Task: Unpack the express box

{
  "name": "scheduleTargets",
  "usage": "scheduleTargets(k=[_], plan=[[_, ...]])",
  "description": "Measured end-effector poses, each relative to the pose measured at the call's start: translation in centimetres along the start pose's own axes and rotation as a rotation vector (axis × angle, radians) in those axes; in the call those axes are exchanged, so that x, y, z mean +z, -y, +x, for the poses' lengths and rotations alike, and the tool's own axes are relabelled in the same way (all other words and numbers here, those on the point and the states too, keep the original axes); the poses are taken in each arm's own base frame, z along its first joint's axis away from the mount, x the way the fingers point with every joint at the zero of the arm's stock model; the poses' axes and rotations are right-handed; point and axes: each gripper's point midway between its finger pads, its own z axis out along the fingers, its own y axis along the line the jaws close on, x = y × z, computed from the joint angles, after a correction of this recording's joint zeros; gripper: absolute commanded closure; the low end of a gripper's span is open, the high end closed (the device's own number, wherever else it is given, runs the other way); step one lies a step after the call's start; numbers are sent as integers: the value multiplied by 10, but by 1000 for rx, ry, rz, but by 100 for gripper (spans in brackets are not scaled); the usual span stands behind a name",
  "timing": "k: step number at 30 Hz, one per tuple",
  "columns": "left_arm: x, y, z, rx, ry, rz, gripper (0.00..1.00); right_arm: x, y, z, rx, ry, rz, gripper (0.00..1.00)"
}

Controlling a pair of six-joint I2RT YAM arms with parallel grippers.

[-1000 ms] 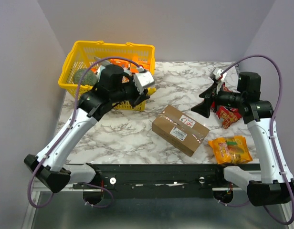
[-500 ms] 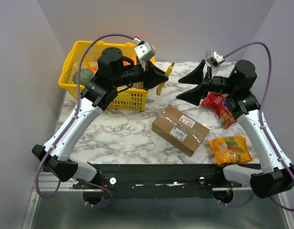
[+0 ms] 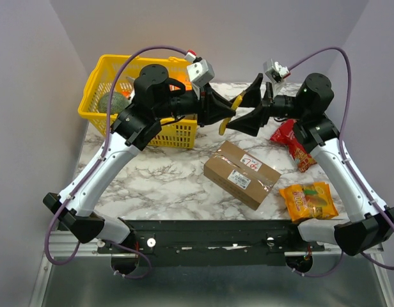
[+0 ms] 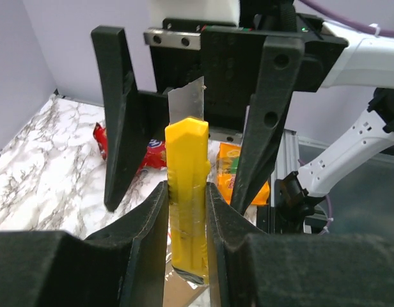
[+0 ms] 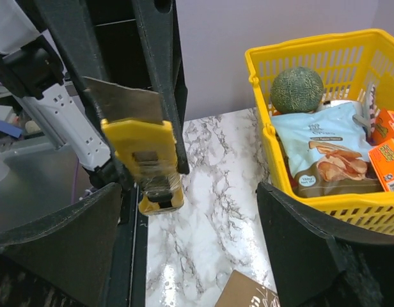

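Note:
The express box (image 3: 242, 174), a brown carton with a white label and a red-scribbled sticker, lies closed on the table; one corner shows in the right wrist view (image 5: 245, 293). My left gripper (image 3: 217, 110) is shut on a yellow utility knife (image 3: 231, 112), held in the air above the box. In the left wrist view the knife (image 4: 187, 185) sits between my pads with its steel blade (image 4: 186, 102) out. My right gripper (image 3: 249, 110) is open and faces the left one, its fingers (image 4: 264, 128) either side of the blade end. It holds nothing; the knife (image 5: 142, 160) hangs in front of it.
A yellow basket (image 3: 107, 77) at the back left holds a green melon (image 5: 296, 89), a snack bag (image 5: 318, 153) and orange boxes (image 5: 389, 153). A red snack packet (image 3: 293, 144) and an orange one (image 3: 309, 199) lie right of the box.
Both arms have risen and swung inward. The left gripper came away from the basket with the knife to the middle. The right gripper turned to face it and now flanks the blade end.

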Motion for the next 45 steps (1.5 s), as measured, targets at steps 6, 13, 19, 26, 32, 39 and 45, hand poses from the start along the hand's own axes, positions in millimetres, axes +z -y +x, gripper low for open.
scheduleTargets(k=[6,13,19,26,32,39,45], plan=[[0,5,-16,15,39,10,100,14,-4,3,9,-9,-43,30],[0,0,-19,20,54,-8,100,18,-7,5,9,-13,-61,66],[1,-6,-11,19,59,-23,66,17,-5,11,10,-32,-49,96],[-14,-23,17,6,22,-134,12,8,11,27,-47,-87,77,100],[-36,-31,48,15,-56,-233,7,-26,55,47,-136,-198,428,100],[-56,-30,61,59,-122,-288,13,-82,101,99,-181,-447,759,99],[-45,-36,53,-18,-94,-294,27,-105,108,103,-172,-483,887,99]])
